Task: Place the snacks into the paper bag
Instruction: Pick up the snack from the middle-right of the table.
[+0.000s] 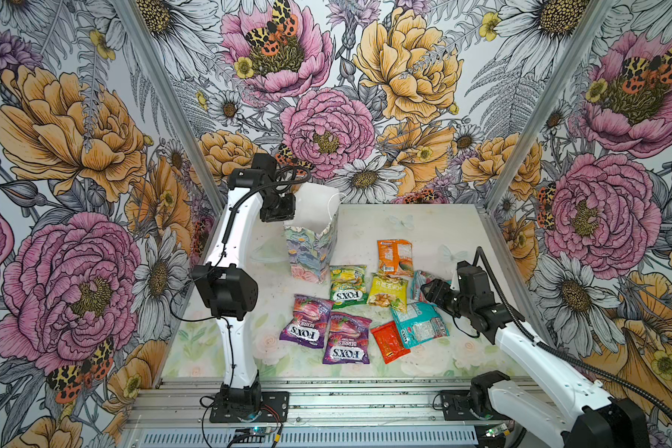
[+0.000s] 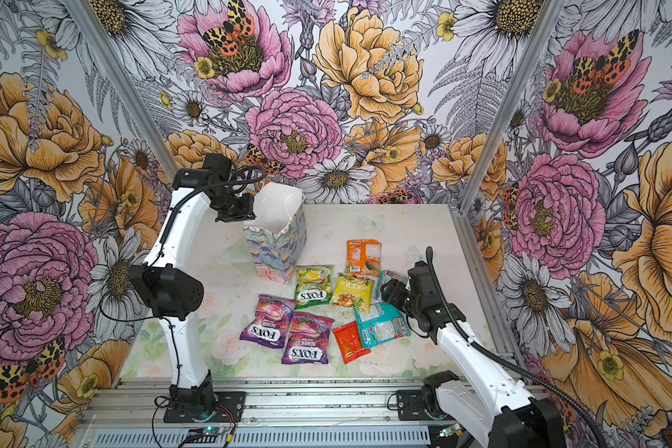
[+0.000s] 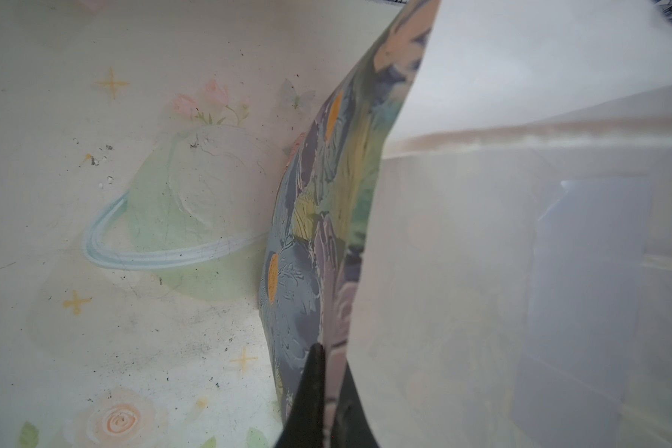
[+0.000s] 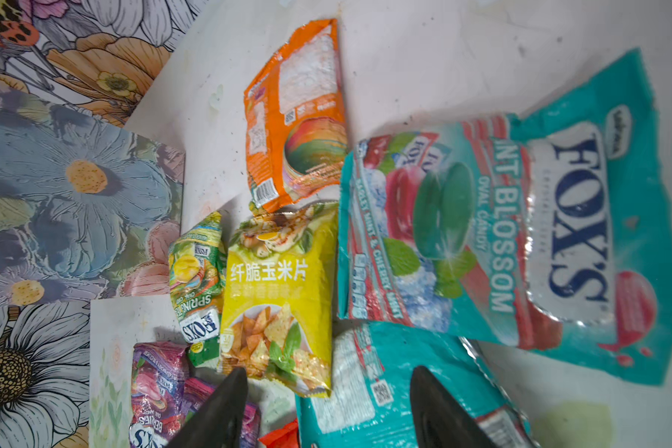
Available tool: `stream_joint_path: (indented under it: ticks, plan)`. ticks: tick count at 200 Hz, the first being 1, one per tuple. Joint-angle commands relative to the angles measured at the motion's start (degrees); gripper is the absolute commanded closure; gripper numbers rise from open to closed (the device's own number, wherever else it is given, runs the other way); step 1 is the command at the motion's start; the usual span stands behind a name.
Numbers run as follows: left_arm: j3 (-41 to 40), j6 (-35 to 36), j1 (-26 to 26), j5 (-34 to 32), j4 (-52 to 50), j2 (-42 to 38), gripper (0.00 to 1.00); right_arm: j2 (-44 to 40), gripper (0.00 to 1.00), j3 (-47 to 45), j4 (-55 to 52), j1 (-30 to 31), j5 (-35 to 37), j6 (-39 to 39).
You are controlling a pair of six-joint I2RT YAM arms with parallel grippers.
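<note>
Two claws: mine, left and right.
Left claw (image 3: 328, 372): pressed together on the paper bag (image 3: 319, 217) at its rim, pinching the wall, with print on one face and white on the other.
Paper bag, in both top views: upright at the back left of the table (image 1: 423, 229), mouth open, my left claw at its top edge.
Right claw (image 4: 326, 388): spread, hanging over the snacks, gripping nothing.
Nearest writing: teal packet (image 4: 520, 232) reads "FOX'S", "BLOSSOM", "OVAL CANDY"; a second teal packet (image 4: 385, 388) lies below it, back side up, with a QR code.
Yellow packet (image 4: 276, 294): Chinese print "纤脆玉米片" over pictured chips.
Green packet (image 4: 200, 287): "FOX'S", "SPRING".
Orange packet (image 4: 295, 116): barcode side up, farthest back.
Front row: purple packet (image 1: 302, 322) and second purple packet (image 1: 346, 341), both "FOX'S BERRIES"; red packet (image 1: 390, 342) beside them, its print too small to read.
All eight: flat on the table, outside the bag.
</note>
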Motion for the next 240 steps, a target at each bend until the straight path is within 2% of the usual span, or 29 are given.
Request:
stream_joint_path:
  ticks: [1, 107, 149, 214, 240]
  plan:
    - [-1.0, 0.1, -0.2, -0.4, 0.5, -2.4, 1.0, -2.6, 0.34, -2.7, -1.2, -1.2, 0.8, 5.4]
    - [-1.8, 0.0, -0.4, -2.0, 0.7, -2.7, 1.0, -5.8, 0.37, -10.8, 1.8, -8.0, 0.6, 9.6]
    - [-2.0, -0.1, -0.5, -2.0, 0.9, -3.2, 1.0, -3.3, 0.36, -12.2, 7.5, -8.9, 1.0, 10.0]
    - [-1.9, -0.1, -0.8, -0.4, 1.2, -3.7, 1.0, 5.2, 0.36, -13.4, 19.4, -9.2, 0.2, 12.4]
    - [-2.5, -0.5, -0.9, -2.8, 1.3, -3.6, 1.0, 7.4, 0.36, -13.6, 23.1, -9.2, 0.7, 13.0]
